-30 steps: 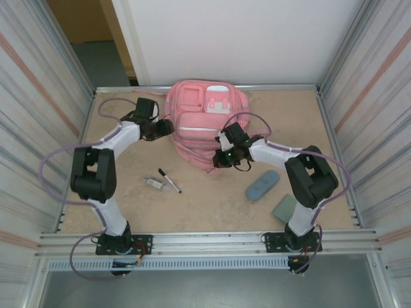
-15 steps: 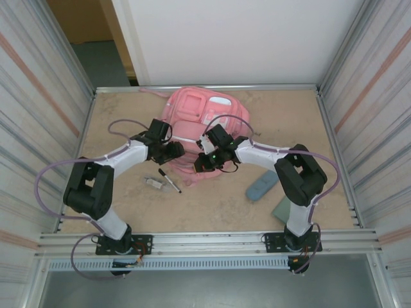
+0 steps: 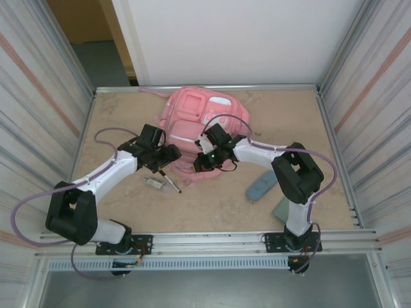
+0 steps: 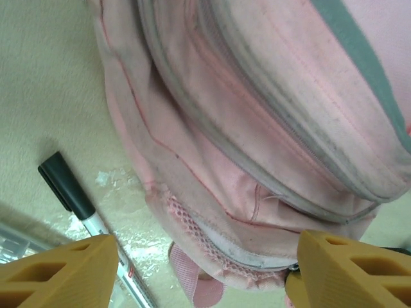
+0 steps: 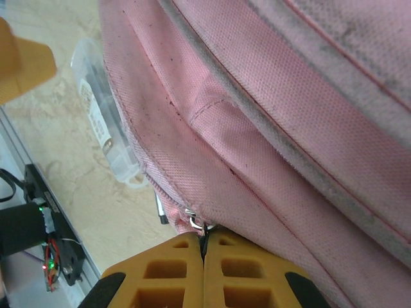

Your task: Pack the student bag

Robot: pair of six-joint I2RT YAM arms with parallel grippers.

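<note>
One big soft thing, the pink student bag point(image 3: 199, 119), lies at the far middle of the counter point(image 3: 308, 122), and both arms reach in to its near edge. I think the packing has only just begun, because I can see no open mouth on the bag, and its zips look closed in both wrist views. The left claw point(image 3: 168, 156) hangs at the bag's left near corner with its fingers wide apart and nothing between them. The right claw point(image 3: 203, 163) is at the bag's near edge with its fingers pressed together on a little metal zip tab point(image 5: 194, 221), so the job in hand looks like opening the bag. The things that look meant to go in are all out on the counter. The blue-grey pencil case point(image 3: 262, 185) lies to the right of the bag, well apart from it. A flat green thing point(image 3: 283, 208) lies just nearer than that, by the right arm. A black and white pen point(image 3: 170, 180) lies close to the bag's near left corner, under the left claw. A small clear thing point(image 3: 153, 183) lies just beside the pen. What is left, I think, is to pull the zip, hold the bag open and put each thing in.
</note>
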